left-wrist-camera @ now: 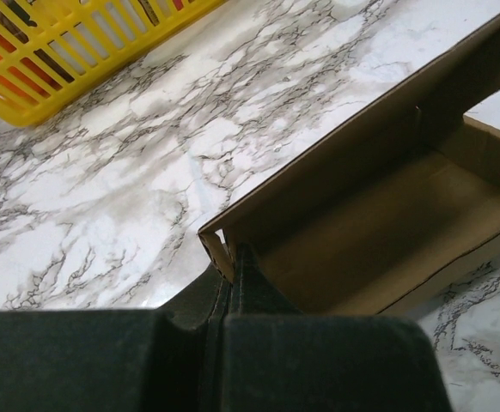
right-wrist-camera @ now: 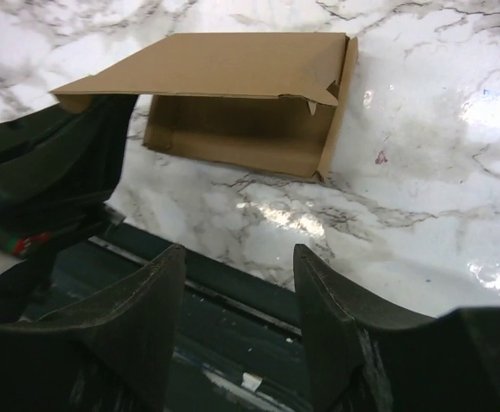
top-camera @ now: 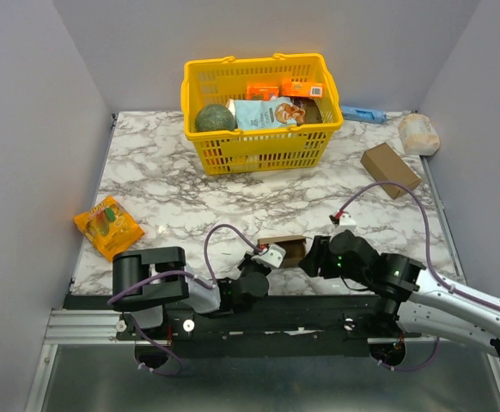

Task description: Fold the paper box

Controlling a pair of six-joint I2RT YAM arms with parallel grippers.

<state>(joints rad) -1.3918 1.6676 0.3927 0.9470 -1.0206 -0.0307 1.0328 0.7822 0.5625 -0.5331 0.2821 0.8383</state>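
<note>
The paper box (top-camera: 286, 249) is a small brown cardboard piece, partly folded into an open tray, near the table's front edge between the two grippers. In the left wrist view the box (left-wrist-camera: 387, 215) shows its inside and raised walls. My left gripper (left-wrist-camera: 226, 262) is shut on the box's near corner flap. In the right wrist view the box (right-wrist-camera: 233, 94) lies ahead with its lid flap raised. My right gripper (right-wrist-camera: 240, 266) is open and empty, just right of the box (top-camera: 312, 256), above the table's front edge.
A yellow basket (top-camera: 259, 150) with groceries stands at the back centre. An orange snack packet (top-camera: 107, 226) lies at the left. A thicker brown carton (top-camera: 390, 169), a white roll (top-camera: 418, 133) and a blue item (top-camera: 363, 113) sit at the back right.
</note>
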